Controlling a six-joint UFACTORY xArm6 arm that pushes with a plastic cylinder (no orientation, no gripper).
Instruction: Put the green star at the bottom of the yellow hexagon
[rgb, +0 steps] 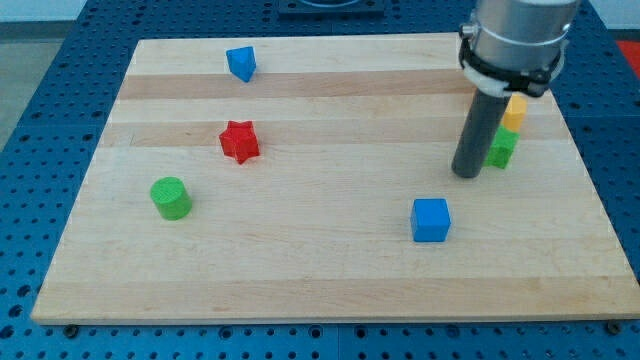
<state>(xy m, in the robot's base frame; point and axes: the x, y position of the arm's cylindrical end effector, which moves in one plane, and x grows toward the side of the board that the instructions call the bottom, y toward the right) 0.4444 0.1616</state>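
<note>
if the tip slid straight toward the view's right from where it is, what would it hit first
Most likely the green star: my tip sits just to its left, close or already touching. The yellow hexagon lies above the star, probably off that line. Depth is hard to judge here.

On the board (300, 290), my tip (466, 174) stands at the right of the frame, just left of the green star (503, 150), which sits directly below the yellow hexagon (514, 112) near the board's right edge. The blue cube (431, 220) lies below and left of my tip. Far over on the left half, the blue block (241, 63) is near the top edge, the red star (239, 142) below it, and the green cylinder (171, 198) lower left of that.
</note>
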